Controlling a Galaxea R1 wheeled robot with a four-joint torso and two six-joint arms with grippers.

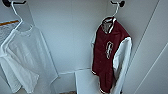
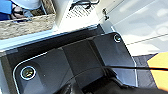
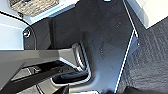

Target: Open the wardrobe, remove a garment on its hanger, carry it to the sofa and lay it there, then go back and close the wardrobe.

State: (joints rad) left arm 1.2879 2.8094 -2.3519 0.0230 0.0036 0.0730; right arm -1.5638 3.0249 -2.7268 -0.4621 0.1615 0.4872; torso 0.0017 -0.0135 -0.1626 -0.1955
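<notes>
walls: plain white panels (image 1: 65, 35), evenly lit | pegs: two dark hooks (image 1: 121, 3) up high | hanging: plain white shirt (image 1: 23, 55) at the left | floor: dark grey carpet (image 3: 150, 57), with an orange patch (image 2: 160, 72)

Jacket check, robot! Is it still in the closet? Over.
Tools: cannot tell, open or shut. Maroon jacket hangs on its white hanger inside the open wardrobe. White shirt hangs apart, to its left.
</notes>
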